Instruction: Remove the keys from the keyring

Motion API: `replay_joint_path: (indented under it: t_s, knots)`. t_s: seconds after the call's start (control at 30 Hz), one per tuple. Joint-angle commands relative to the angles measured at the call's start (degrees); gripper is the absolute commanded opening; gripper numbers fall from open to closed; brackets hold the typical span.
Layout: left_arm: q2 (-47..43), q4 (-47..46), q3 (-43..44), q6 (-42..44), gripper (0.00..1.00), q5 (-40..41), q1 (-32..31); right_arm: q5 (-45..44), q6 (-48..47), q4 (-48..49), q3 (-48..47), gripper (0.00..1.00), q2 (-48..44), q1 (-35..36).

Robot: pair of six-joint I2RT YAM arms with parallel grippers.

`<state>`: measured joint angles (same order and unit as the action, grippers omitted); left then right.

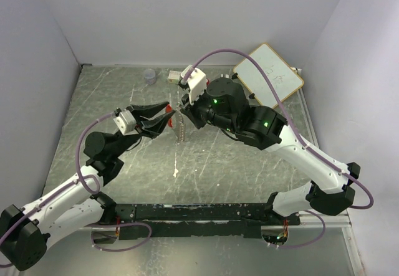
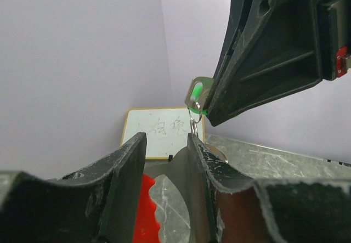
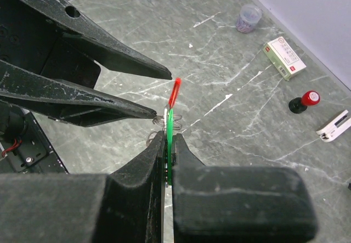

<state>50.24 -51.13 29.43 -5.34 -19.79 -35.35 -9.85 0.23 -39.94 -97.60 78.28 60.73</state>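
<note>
My right gripper (image 3: 170, 137) is shut on the green key (image 3: 170, 123), held edge-on above the table. The red key (image 3: 175, 92) sticks up just past it. The thin grey keyring (image 3: 157, 118) coils at the keys' base and hangs down as a ribbed strand (image 1: 181, 129). My left gripper (image 1: 169, 112) faces the right gripper (image 1: 182, 108) with its jaws apart. The red key (image 2: 143, 204) and a silvery blade sit between the jaws, and the lower fingertip (image 3: 149, 111) touches the ring. The green key (image 2: 196, 95) shows in the left wrist view with a ring loop (image 2: 194, 123) under it.
Against the back wall lie a small clear cup (image 1: 149, 75), a white box (image 1: 174, 76) and a leaning whiteboard (image 1: 268, 73). A red-and-black knob (image 3: 304, 101) and a white clip-like piece (image 3: 334, 126) sit by the box. Walls close in three sides.
</note>
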Motion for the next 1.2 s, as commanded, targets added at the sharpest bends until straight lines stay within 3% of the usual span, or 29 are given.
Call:
replay_joint_path:
  t_s: [0.0, 0.53, 1.17]
  knots:
    - [-2.0, -1.0, 0.0, 0.5, 0.47, 0.5, -0.1, 0.0, -1.0, 2.8, 0.4, 0.0, -1.5, 0.0]
    - [-3.5, -0.9, -1.1, -1.3, 0.44, -0.9, -0.1, 1.2, -2.3, 4.3, 2.6, 0.0, -3.1, 0.0]
    - [-7.9, 1.9, -5.3, -1.8, 0.45, 1.0, -0.1, 13.0, -11.2, 10.6, 12.1, 0.0, -10.2, 0.1]
